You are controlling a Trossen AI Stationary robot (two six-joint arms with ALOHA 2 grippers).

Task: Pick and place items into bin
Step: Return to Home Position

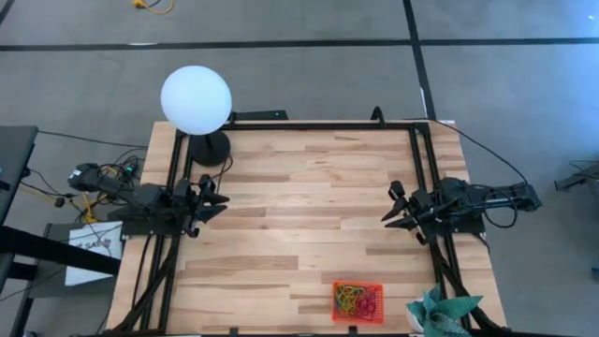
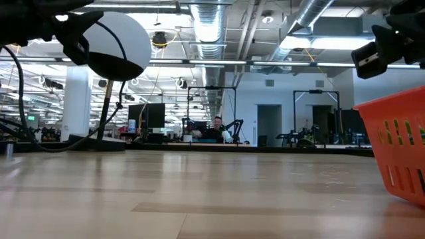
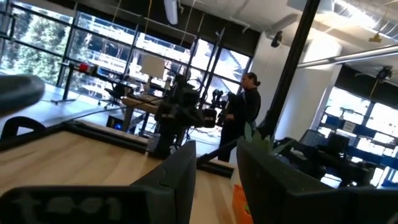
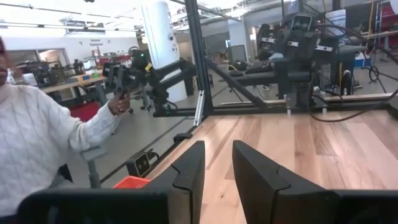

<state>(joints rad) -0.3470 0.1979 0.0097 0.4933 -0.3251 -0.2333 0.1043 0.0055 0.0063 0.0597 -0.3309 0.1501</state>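
Arms at opposite bench [image 1: 309,187] edges; left hand [image 1: 213,199] spread, empty; right hand [image 1: 393,205] spread, empty; rubber bands [image 1: 357,300] heaped inside bin [image 1: 358,284], beside teal potted plant.

- I am holding my gripper [image 4: 216,151] over the table [image 4: 323,143], fingers slightly parted.
- The bin [image 4: 132,182] is just showing behind one finger.
- The left arm [image 4: 292,46] is sitting across the table.
- A person [image 4: 37,143] in white is raising an arm beyond the table.
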